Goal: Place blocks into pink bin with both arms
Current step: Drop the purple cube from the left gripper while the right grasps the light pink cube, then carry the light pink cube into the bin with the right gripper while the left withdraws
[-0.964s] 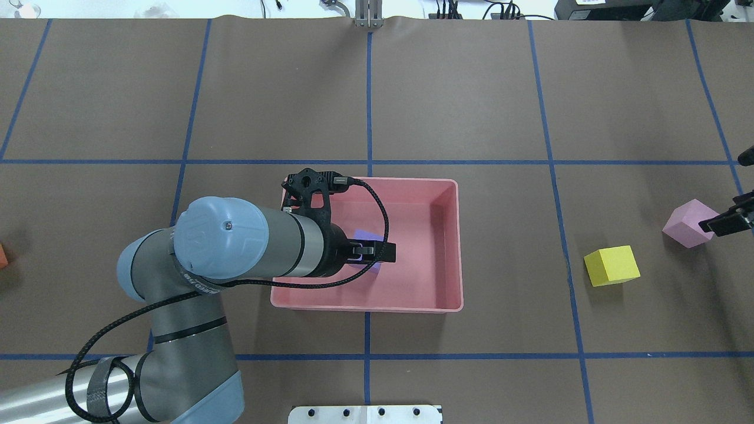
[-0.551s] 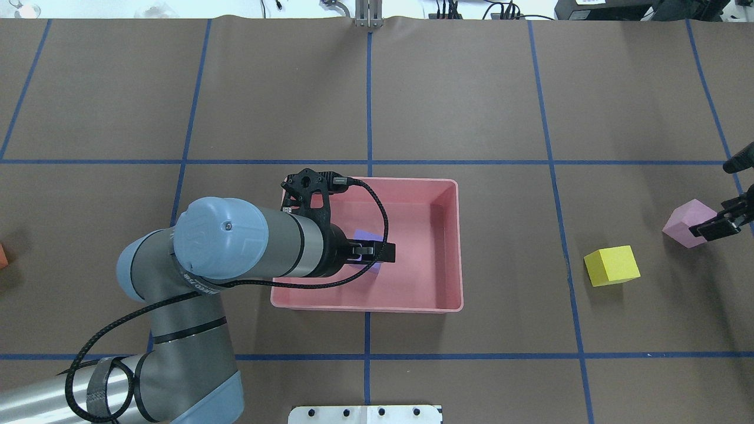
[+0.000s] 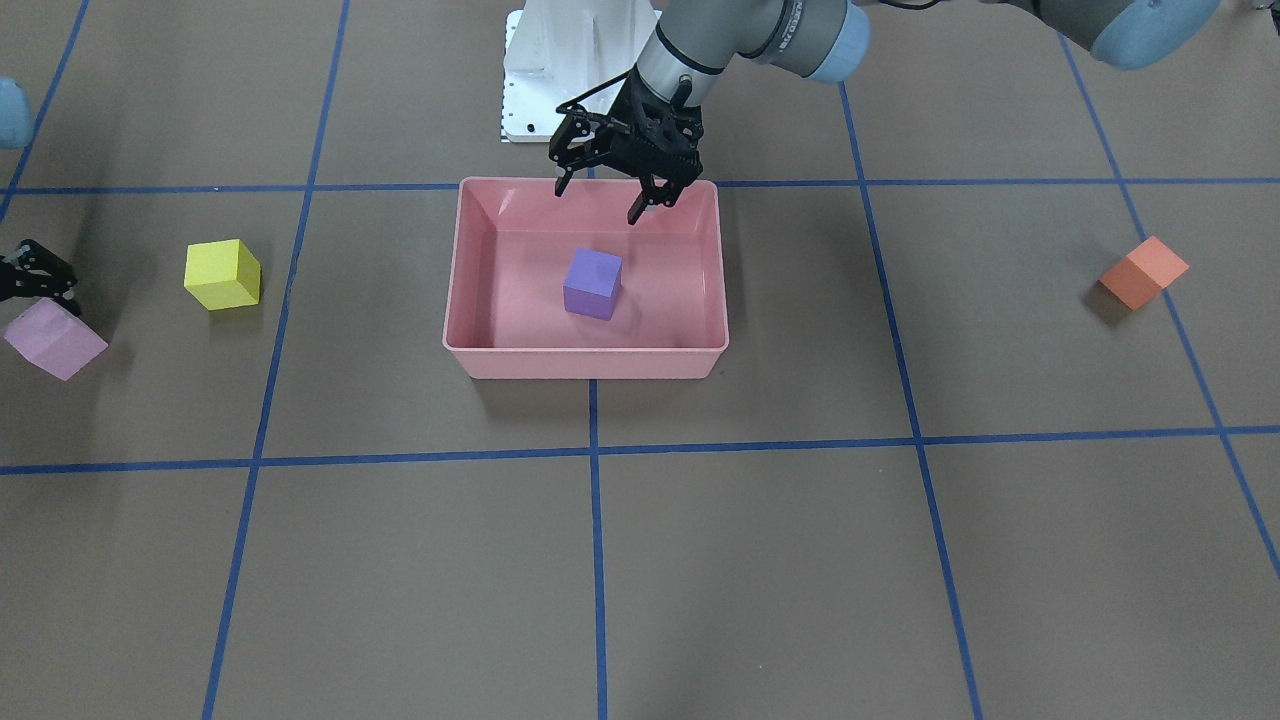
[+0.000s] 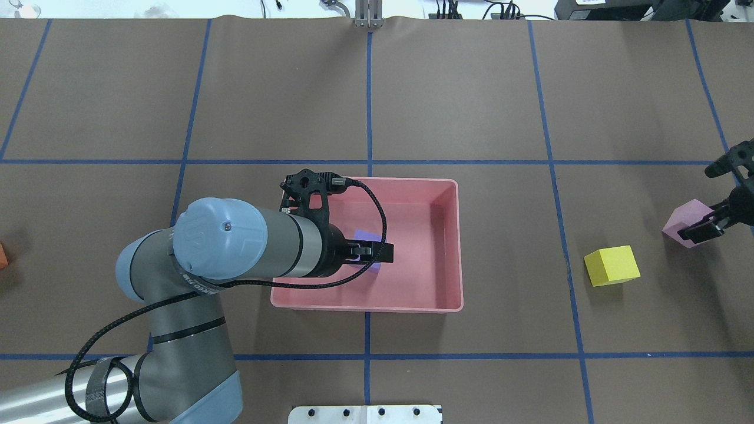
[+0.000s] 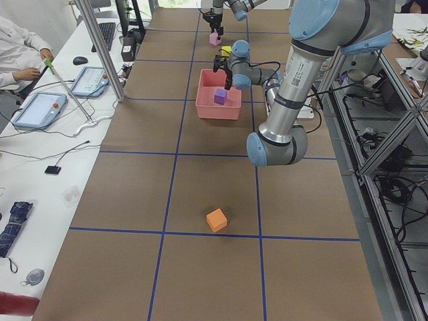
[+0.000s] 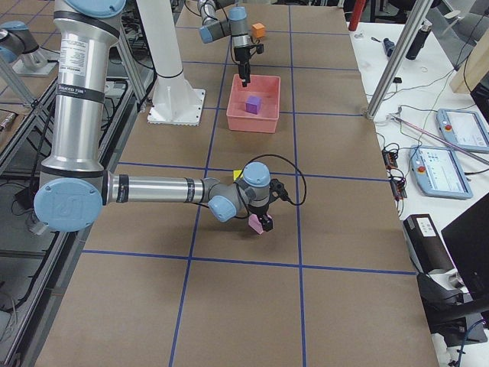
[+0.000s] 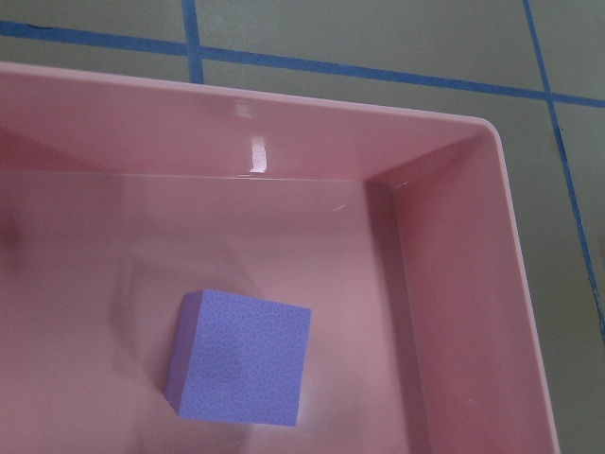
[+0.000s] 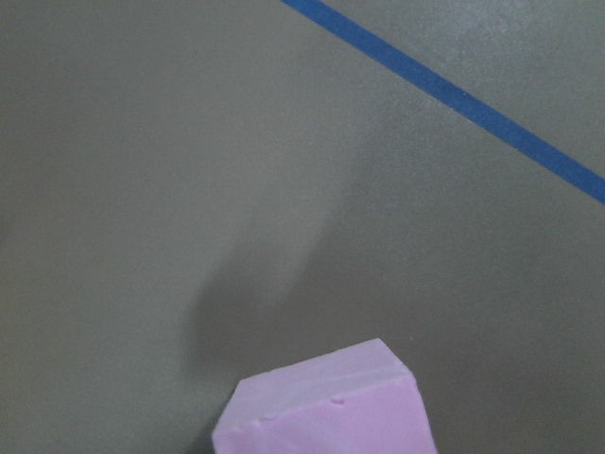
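Left gripper (image 3: 597, 204) splayed over matte purple cube (image 3: 592, 283)

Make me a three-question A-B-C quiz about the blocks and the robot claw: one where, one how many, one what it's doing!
1. Where is the purple block? A inside the pink bin; B atop another block; C up in the air.
2. How many blocks lie outside the bin? A one; B two; C three.
3. The left gripper over the bin is: A shut on a block; B open, empty; C gripping the rim.

1 A: it sits on the bin's floor. 2 C: yellow block, light pink block, orange block. 3 B: fingers spread, nothing between.
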Motion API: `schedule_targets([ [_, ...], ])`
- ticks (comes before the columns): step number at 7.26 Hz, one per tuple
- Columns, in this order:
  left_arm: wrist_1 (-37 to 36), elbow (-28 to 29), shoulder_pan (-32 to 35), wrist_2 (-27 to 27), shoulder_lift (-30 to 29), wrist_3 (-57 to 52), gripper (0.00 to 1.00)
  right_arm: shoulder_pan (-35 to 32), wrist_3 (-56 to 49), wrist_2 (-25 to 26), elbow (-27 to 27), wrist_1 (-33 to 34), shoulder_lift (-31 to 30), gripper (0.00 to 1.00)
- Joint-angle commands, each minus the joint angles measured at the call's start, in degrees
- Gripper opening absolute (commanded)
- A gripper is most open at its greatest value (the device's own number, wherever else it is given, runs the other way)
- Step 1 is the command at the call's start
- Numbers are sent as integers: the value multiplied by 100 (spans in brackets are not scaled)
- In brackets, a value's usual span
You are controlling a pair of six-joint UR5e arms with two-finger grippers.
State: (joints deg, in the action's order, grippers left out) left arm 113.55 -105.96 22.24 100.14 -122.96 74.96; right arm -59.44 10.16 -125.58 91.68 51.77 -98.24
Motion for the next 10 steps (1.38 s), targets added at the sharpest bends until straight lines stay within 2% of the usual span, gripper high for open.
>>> schedule_targets([
  [1,0,-82,61,40,183,-77,100,38,240,-19,-36,9,6,3],
  [2,-96,-422,201,284,524,-495,100,20,415,-106,51,26,-2,0],
  [3,-688,-878,811,974,858,-1152,100,20,1078,-307,165,61,41,0],
  [4,-1225,-1187,1348,1511,1105,-1924,100,-32,2120,-544,340,87,137,0],
  [5,-1256,-1416,1632,1700,1656,-2741,100,-250,3044,-903,507,175,364,0],
  [6,-1257,-1549,1992,1814,2157,-3611,100,-400,3427,-1159,831,611,576,0],
  [8,-1204,-1541,2905,2411,3002,-5211,100,-454,3972,-1127,2006,2512,1136,0],
  [9,-1187,-1515,3222,2431,3363,-5959,100,-368,4742,-1092,2299,2896,1523,0],
  [10,-1143,-1419,3582,2440,3680,-6749,100,34,5698,-900,2493,2909,1788,0],
])
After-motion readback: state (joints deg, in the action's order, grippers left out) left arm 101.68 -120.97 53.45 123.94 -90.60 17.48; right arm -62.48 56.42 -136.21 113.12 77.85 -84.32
